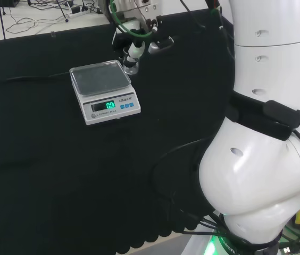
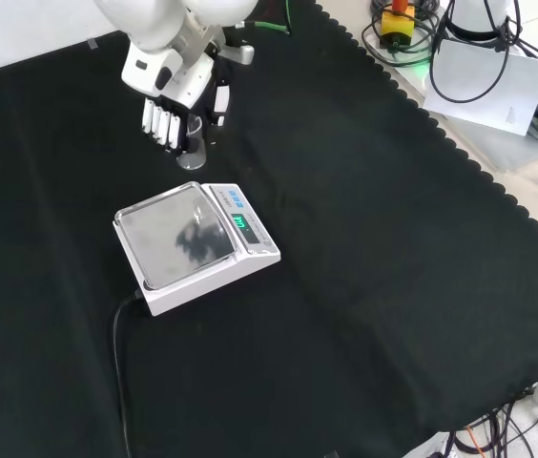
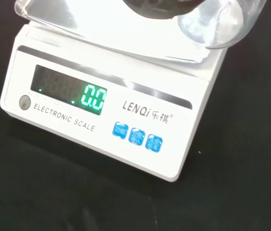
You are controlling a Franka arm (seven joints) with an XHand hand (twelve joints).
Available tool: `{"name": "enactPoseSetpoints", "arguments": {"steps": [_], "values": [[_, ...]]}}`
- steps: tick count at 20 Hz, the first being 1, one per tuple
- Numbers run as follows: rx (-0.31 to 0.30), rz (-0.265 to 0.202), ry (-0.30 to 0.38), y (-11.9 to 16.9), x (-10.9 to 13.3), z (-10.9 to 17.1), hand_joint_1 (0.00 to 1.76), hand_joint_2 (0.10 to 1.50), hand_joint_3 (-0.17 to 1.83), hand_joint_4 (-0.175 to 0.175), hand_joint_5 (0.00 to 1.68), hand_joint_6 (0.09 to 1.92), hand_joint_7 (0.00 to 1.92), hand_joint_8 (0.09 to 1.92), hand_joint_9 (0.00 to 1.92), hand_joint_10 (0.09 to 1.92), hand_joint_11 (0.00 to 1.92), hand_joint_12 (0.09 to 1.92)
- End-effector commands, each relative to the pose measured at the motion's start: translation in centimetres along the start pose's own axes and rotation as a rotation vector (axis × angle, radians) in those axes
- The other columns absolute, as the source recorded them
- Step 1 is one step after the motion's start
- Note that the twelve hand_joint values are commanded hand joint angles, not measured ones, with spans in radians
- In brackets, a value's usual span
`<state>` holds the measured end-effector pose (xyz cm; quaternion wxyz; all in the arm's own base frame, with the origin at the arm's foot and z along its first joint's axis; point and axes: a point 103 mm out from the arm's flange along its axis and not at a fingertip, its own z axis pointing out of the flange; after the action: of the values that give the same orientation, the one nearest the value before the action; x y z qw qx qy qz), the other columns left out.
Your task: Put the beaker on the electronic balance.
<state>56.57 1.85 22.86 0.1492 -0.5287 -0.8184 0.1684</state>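
Clear glass beaker (image 2: 196,143), small and hard to make out, sits in the hand (image 2: 175,107) just beyond the far edge of the electronic balance (image 2: 196,245) in the front view; its base hangs well above the black cloth (image 2: 393,286). Hand's fingers (image 2: 159,124) point downward and curl around the vessel's side, thumb on the other, so the beaker stays upright. In the head view the hand (image 1: 134,50) stands at the pan's far right corner, beaker (image 1: 131,65) beside it, not over the pan. Wrist view looks past the beaker's rounded bottom (image 3: 217,24) onto the balance (image 3: 106,110), green digits lit, pan bare. Judgement: carry stage, placement not yet made. Balance faces the arm's base with its steel pan (image 1: 100,77) flat and unobstructed, cable (image 2: 121,382) trailing away toward the near cloth edge, clear of the approach. Upright hold probably suits a level set-down.
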Motion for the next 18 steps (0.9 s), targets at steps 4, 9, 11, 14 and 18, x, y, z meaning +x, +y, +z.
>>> {"name": "enactPoseSetpoints", "arguments": {"steps": [4,9,11,14,18], "values": [[-0.001,-0.077,0.005,2.3,1.7,0.1,1.47,1.24,0.0,-0.175,0.66,1.45,0.55,1.32,0.8,1.38,0.57,1.72],[0.005,-0.098,0.019,3.3,1.8,0.8,1.47,1.24,0.0,-0.175,0.66,1.45,0.55,1.32,0.8,1.38,0.57,1.72],[0.01,-0.106,0.022,3.9,1.8,1.0,1.47,1.24,0.0,-0.175,0.66,1.45,0.55,1.32,0.8,1.38,0.57,1.71],[0.016,-0.118,0.028,4.7,1.8,1.2,1.47,1.24,0.0,-0.175,0.66,1.45,0.55,1.32,0.8,1.38,0.57,1.71],[0.027,-0.136,0.032,6.1,2.2,1.4,1.47,1.24,0.0,-0.175,0.66,1.45,0.55,1.32,0.8,1.38,0.57,1.71]]}}
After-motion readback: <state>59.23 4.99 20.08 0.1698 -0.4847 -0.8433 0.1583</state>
